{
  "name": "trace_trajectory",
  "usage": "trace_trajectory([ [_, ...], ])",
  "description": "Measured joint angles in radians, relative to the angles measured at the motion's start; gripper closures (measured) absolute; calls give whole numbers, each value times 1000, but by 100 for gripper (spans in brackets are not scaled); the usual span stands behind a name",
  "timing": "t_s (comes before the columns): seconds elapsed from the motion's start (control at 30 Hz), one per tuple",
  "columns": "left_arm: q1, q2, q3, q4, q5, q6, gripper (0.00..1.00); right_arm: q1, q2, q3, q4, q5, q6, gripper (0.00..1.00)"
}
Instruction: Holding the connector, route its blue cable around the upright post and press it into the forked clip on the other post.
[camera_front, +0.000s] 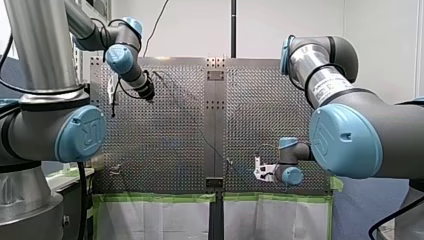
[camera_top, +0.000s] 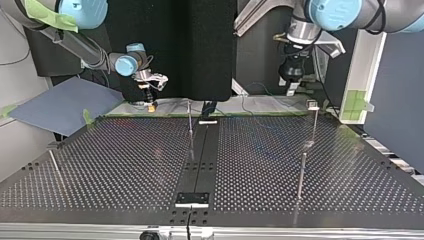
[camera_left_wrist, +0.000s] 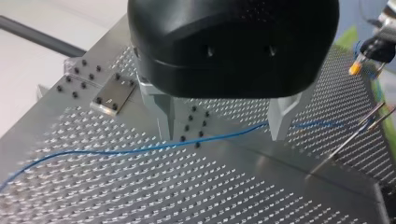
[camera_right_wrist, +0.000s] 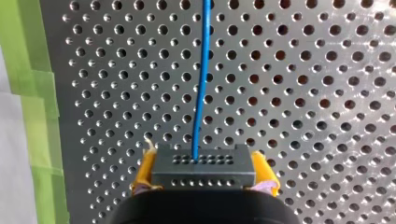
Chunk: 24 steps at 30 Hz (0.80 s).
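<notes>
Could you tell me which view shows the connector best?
The right wrist view: the connector sits large between my right tool's yellow pads, blue cable leaving it. The other views show only that tool far off, connector indistinct.

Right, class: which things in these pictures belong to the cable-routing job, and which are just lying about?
Job: connector, held by my right gripper; blue cable; upright post; forked clip; my left gripper, open over the cable.
Lying about: green tape; blue-grey sheet; small bolted plate.
</notes>
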Motion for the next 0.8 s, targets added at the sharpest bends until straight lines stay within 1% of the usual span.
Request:
trace_trajectory([
  [0.13, -37, -30, -38, 38, -27, -19, 0, 0, 0, 0, 0, 0, 0, 91],
  [0.3, -84, -75, -84, 85, -71, -60, 0, 0, 0, 0, 3, 2, -1, 91],
  [0.5, -130, -121, -130, 131, -117, -98, 0, 0, 0, 0, 6, 4, -3, 91],
  [0.63, -165, -156, -166, 166, -152, -93, 0, 0, 0, -1, 6, 4, -3, 91],
  [0.8, -215, -205, -209, 215, -201, -52, 0, 0, 0, -3, 6, 5, -4, 91],
])
